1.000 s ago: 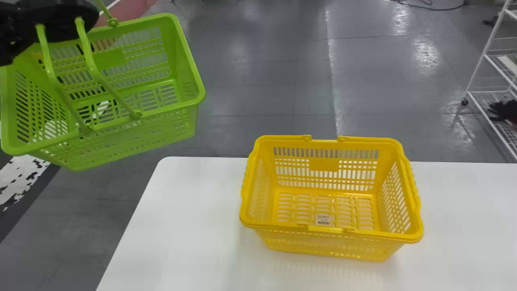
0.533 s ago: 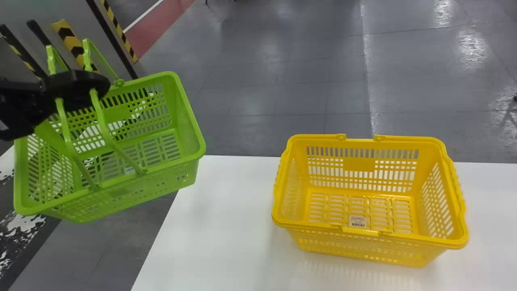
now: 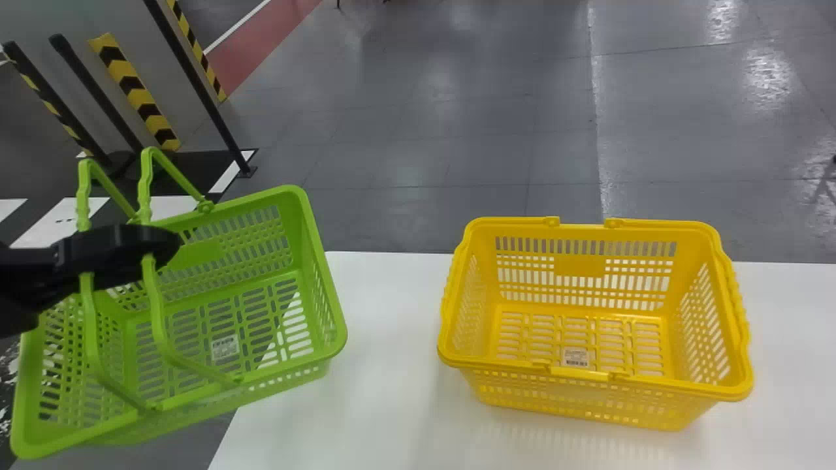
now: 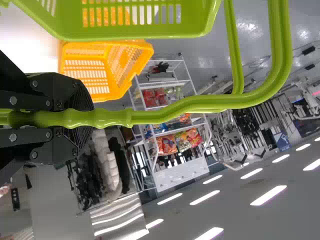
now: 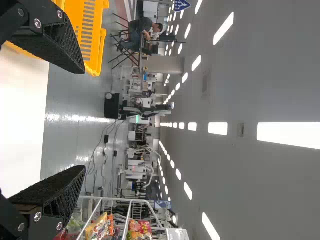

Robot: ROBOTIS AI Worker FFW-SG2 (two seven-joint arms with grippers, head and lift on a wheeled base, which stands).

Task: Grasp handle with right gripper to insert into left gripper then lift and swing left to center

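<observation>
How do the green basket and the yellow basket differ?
The green basket is held by the left gripper; the yellow basket sits on the table. The green basket's handles are raised, the yellow basket's folded down. Both have slotted walls.

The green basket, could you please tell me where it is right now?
In the head view, the green basket hangs at the left by its handles from the left gripper, beside the white table's left edge and left of the yellow basket.
</observation>
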